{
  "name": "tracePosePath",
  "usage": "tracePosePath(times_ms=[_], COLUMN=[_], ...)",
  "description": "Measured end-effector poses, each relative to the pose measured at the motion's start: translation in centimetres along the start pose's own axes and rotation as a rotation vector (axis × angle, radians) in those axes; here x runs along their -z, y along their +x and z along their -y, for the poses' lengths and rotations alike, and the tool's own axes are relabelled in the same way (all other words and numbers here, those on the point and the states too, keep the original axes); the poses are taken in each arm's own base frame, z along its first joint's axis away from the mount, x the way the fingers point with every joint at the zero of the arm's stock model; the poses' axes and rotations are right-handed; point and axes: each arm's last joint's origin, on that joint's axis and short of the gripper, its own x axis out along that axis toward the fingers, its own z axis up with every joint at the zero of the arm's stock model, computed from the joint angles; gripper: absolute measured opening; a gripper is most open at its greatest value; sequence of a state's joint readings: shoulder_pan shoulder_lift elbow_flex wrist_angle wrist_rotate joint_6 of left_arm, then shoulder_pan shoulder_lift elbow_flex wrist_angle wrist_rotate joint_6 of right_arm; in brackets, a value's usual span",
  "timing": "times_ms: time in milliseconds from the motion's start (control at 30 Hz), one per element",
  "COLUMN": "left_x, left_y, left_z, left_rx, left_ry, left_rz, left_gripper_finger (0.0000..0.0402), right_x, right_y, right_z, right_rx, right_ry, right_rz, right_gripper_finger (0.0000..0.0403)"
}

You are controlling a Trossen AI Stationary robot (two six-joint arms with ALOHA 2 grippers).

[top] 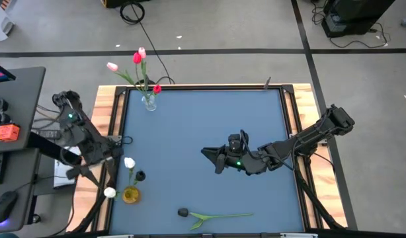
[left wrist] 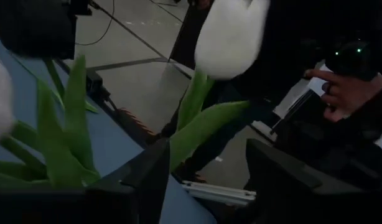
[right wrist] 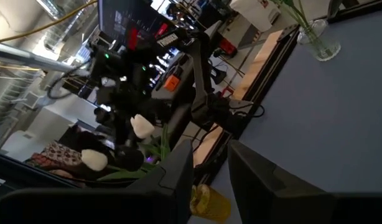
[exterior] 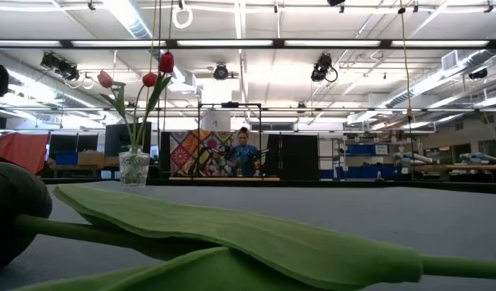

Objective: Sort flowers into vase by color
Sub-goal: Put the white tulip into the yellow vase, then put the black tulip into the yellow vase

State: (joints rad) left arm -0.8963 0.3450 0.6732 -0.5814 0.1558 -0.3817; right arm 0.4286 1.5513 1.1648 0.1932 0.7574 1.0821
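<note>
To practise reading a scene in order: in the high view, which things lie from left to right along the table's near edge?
Yellow glass vase with white tulips → dark-headed tulip with long green stem lying flat.

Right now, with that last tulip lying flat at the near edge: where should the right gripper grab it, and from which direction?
Grip the tulip mid-stem, probably just past its leaves, coming straight down from above. It lies flat on the table, its dark head towards the left arm and its bare stem towards the right, so fingers can straddle the thin stem crosswise. The right gripper hangs open nearby.
</note>
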Motion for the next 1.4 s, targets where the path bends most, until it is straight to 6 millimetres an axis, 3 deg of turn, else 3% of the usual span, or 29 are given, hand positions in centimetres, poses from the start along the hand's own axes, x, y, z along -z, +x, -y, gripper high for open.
tracePosePath(times_ms=[233,467,700,900,1100,1233,1400], left_x=[-3.2,-6.3,-8.5,-9.8,-12.7,-14.3,-16.3], left_y=[-4.1,-8.1,-11.0,-10.9,-9.8,-9.3,-7.9], left_z=[1.7,2.7,3.6,3.6,4.1,4.4,4.7], left_rx=[-0.068,-0.251,-0.331,-0.46,-0.71,-0.82,-0.961], left_ry=[-0.047,-0.132,-0.192,-0.199,-0.042,-0.029,-0.034], left_rz=[0.077,0.342,0.584,0.68,0.733,0.75,0.747], left_gripper_finger=[0.0219,0.0219,0.0219,0.0219,0.0219,0.0219,0.0219], right_x=[0.0,0.1,1.0,1.3,1.5,1.6,1.6], right_y=[0.0,0.0,-0.2,-0.2,-0.3,-0.3,-0.2], right_z=[0.0,0.2,1.5,1.9,1.6,1.4,2.3], right_rx=[0.0,0.015,0.098,0.114,0.041,-0.02,0.085], right_ry=[-0.009,-0.018,-0.001,-0.071,-0.195,-0.293,-0.18], right_rz=[0.0,-0.006,-0.158,-0.21,-0.308,-0.351,-0.359], right_gripper_finger=[0.011,0.011,0.011,0.011,0.011,0.011,0.011])
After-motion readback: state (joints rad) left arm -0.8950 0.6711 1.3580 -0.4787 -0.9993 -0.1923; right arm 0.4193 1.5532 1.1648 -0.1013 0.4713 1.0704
